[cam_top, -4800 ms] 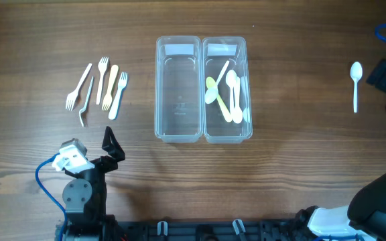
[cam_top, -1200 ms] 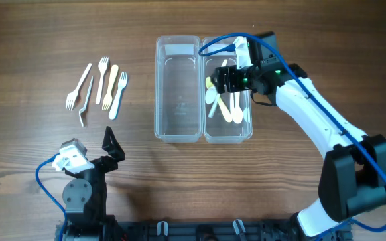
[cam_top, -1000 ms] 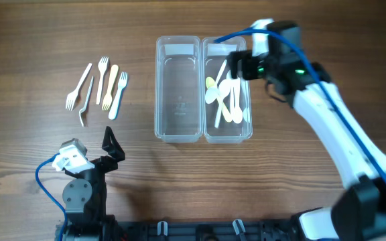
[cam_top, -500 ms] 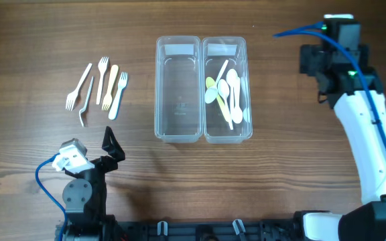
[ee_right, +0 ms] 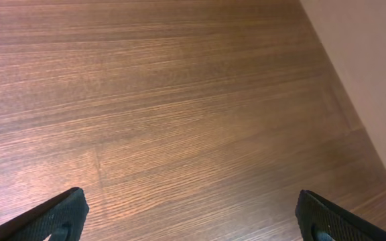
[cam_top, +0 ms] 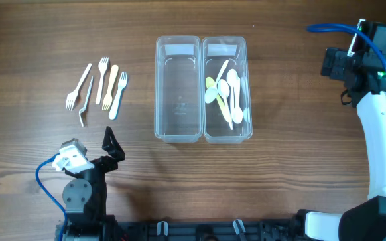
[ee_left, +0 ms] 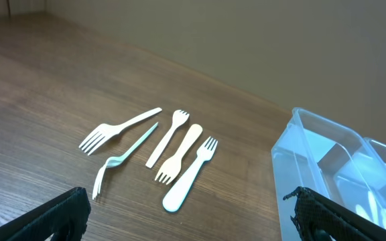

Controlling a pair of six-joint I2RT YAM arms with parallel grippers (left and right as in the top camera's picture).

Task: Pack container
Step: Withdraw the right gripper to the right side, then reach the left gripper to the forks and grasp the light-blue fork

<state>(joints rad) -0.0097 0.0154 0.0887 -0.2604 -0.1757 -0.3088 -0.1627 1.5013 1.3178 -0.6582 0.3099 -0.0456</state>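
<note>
The left container (cam_top: 158, 87) and the right container (cam_top: 248, 87), both of clear plastic, are being pictured side by side, long walls touching, at the middle of the wooden bench (cam_top: 300, 167). A loose pile of spoons (cam_top: 230, 97), white and pale yellow, is being carried in the right container. 5 forks (cam_top: 102, 87) are being shown in a rough row flat on the bench, well to the left of the containers, with some handles pointing toward the near edge and others toward the far edge. The left tool (ee_left: 189, 211) is being held above the near-left part of the bench, its jaws spread wide with nothing between them, and the forks and the left container are being caught by its camera. The right tool (ee_right: 193, 214) is being held over bare wood near the far-right corner, well apart from the containers, its jaws likewise spread wide and gripping nothing.
</note>
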